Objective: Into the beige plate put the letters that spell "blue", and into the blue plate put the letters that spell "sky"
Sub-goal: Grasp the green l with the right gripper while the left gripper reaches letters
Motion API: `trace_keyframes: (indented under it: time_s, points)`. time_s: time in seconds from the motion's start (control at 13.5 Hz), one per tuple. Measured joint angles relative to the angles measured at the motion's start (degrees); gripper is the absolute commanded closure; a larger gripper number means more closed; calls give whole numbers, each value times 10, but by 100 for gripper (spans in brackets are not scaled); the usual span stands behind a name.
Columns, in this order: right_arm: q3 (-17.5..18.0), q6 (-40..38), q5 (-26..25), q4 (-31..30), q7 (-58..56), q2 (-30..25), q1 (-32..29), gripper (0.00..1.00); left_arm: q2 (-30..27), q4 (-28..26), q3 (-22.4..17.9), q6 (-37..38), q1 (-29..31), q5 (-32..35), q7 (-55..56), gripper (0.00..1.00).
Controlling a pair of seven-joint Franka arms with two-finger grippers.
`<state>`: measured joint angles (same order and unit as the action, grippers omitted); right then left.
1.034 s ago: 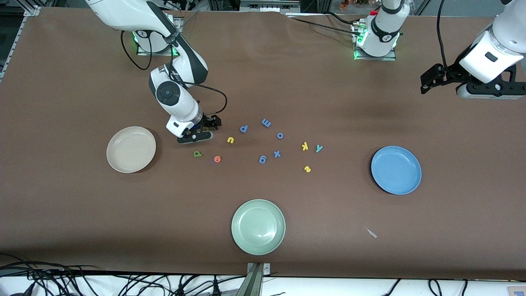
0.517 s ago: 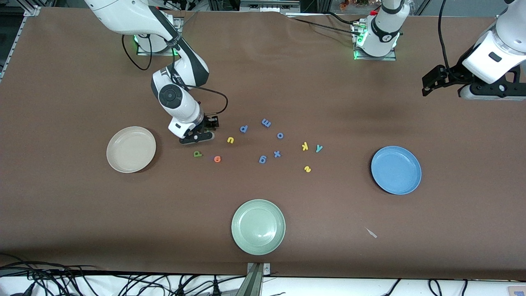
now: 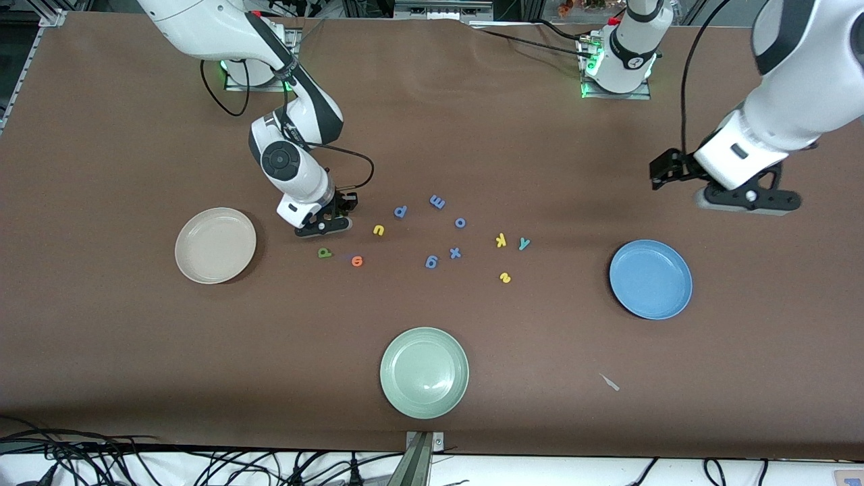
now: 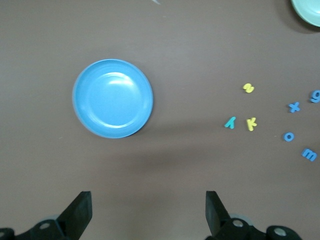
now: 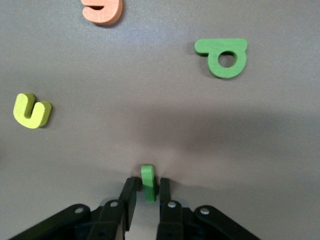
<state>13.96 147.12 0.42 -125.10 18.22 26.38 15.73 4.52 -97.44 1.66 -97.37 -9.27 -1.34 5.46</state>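
Observation:
My right gripper is down at the table, its fingers closed in on the thin green l bar, which stands on edge between them. Close by lie the dark green b, orange e and yellow u. The beige plate is empty. Yellow s, yellow k and teal y lie toward the empty blue plate. My left gripper hangs open over bare table beside that plate.
Blue letters p, m, o, x and g lie between the two letter groups. A pale green plate sits nearer the front camera. A small scrap lies beside it.
My right gripper's fingers have closed in round the l bar. My left arm has swung in from the table's end toward the blue plate, its gripper still open.

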Motion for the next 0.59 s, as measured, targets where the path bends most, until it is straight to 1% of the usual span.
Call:
trace_keyframes:
  time_s: [0.07, 0.22, 0.3, 0.37, 0.59]
  points:
    - [0, 0, 0, 0, 0, 0, 0, 100, 16, -2, 0, -19, -7, -11, 0, 0]
    - [0, -3, 0, 3, -1, 1, 0, 100, 51, -11, 1, -68, -20, -31, 0, 0]
    - [-1, -17, 0, 10, -1, 1, 0, 100, 70, -17, 2, -94, -27, -35, 0, 0]
    - [-2, -49, 0, 26, -1, 0, 0, 100, 92, -22, 2, -117, -37, -35, 0, 0]
    - [-19, -198, 0, 112, -3, -8, -2, 100, 158, -29, 4, -184, -67, -35, 0, 0]
